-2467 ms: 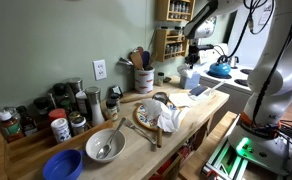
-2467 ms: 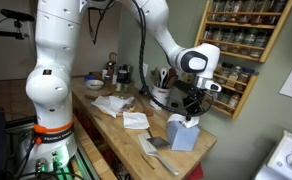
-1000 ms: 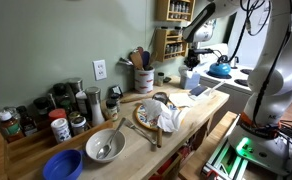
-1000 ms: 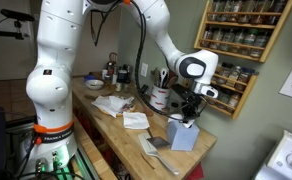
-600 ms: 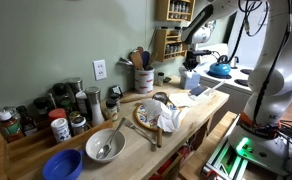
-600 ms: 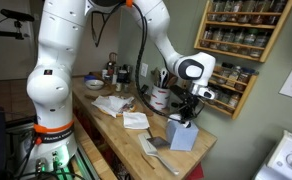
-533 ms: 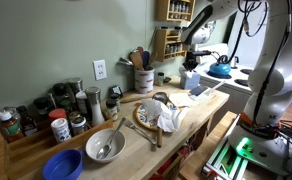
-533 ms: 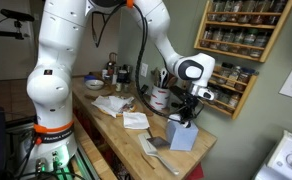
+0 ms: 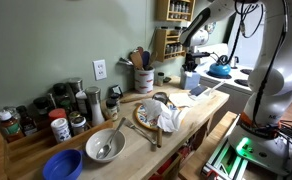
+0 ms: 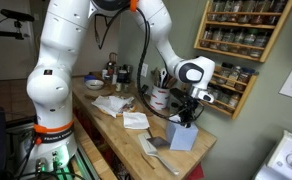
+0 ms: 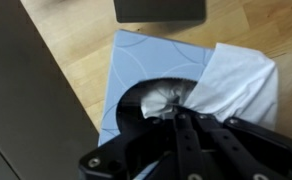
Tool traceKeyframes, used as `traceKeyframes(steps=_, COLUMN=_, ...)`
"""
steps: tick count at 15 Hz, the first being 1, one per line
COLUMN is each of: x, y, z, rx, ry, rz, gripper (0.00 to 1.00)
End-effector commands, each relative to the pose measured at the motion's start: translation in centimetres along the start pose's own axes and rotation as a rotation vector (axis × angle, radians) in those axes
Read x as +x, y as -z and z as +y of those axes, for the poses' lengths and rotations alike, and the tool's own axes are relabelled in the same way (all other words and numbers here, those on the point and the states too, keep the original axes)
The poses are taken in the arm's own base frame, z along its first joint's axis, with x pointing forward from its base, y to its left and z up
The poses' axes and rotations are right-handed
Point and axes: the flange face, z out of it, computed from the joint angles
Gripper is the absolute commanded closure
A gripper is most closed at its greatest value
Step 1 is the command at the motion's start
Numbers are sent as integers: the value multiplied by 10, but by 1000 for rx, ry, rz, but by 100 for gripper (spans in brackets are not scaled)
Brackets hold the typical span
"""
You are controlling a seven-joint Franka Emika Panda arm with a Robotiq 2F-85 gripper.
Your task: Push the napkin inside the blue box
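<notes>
Poking into blue box top opening, gripper, jaws pressed together, touching napkin bunched partly outside, near bench end.

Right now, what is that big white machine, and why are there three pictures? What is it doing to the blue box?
The big white machine is a robot arm. At its end sits a gripper, a kind of hand with two fingers. Two pictures come from cameras standing in the room, which look at a wooden counter from different places. The third comes from a camera on the arm's wrist, looking down past the gripper. On the counter are a blue bowl, a white bowl and a light-blue box. The gripper's fingers are shut together and poke at the hole in the box's top, where a white napkin sticks out. It does not seem to hold anything; it pushes.
</notes>
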Motion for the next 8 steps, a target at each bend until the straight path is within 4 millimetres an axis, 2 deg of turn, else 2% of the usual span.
traceKeyframes(steps=1, x=-5, y=13, z=13, rx=-2, ry=-15, rz=12, gripper=99)
traceKeyframes(steps=8, x=-14, y=39, z=34, rx=13, ry=-9, rz=25, gripper=99)
